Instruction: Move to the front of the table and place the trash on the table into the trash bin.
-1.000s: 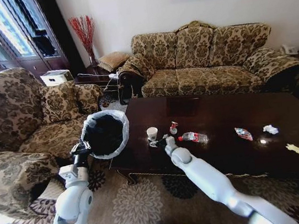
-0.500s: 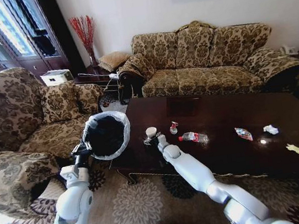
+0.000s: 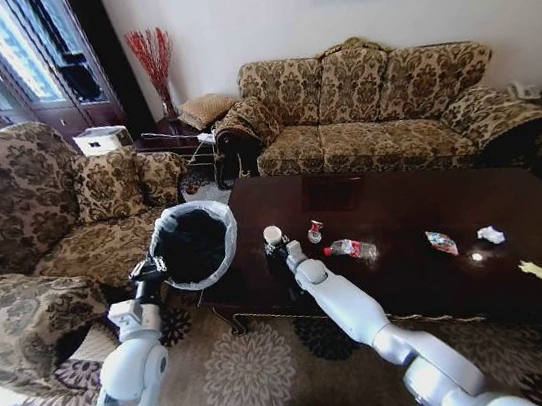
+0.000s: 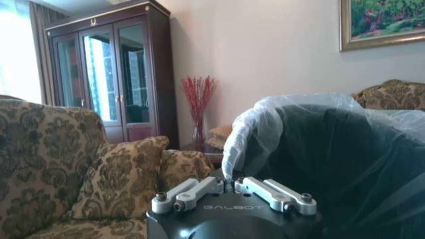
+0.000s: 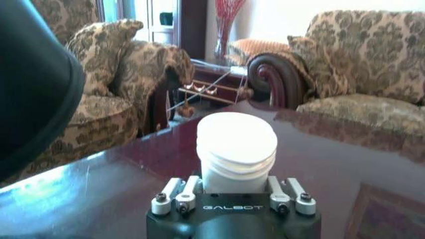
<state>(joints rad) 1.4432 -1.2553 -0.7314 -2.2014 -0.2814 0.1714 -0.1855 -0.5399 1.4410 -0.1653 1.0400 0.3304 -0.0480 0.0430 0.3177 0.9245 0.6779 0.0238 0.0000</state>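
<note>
On the dark glossy table point(image 3: 401, 195), near its left end, my right gripper point(image 3: 276, 246) is closing on the white paper cup point(image 3: 272, 234). The right wrist view shows the cup point(image 5: 237, 149) upright between the fingers of the gripper point(image 5: 236, 185). More trash lies to the right: a small red-and-white wrapper point(image 3: 314, 230), a clear bottle point(image 3: 351, 248), a colourful wrapper point(image 3: 441, 242), a white tissue point(image 3: 490, 234) and a yellowish scrap point(image 3: 535, 270). My left gripper point(image 3: 149, 269) holds the black trash bin point(image 3: 194, 242) off the table's left end, shut point(image 4: 229, 185) on its bag-lined rim point(image 4: 249, 134).
Patterned sofas stand behind the table point(image 3: 367, 98) and to the left point(image 3: 41, 215). A side table with a red-twig vase point(image 3: 156, 68) fills the far corner. A floral rug point(image 3: 245, 378) covers the floor before the table. The bin's black edge point(image 5: 33, 89) sits close to the cup.
My right gripper has reached forward and left across the table to the cup and is closing on it. The left arm with the bin has barely moved.
</note>
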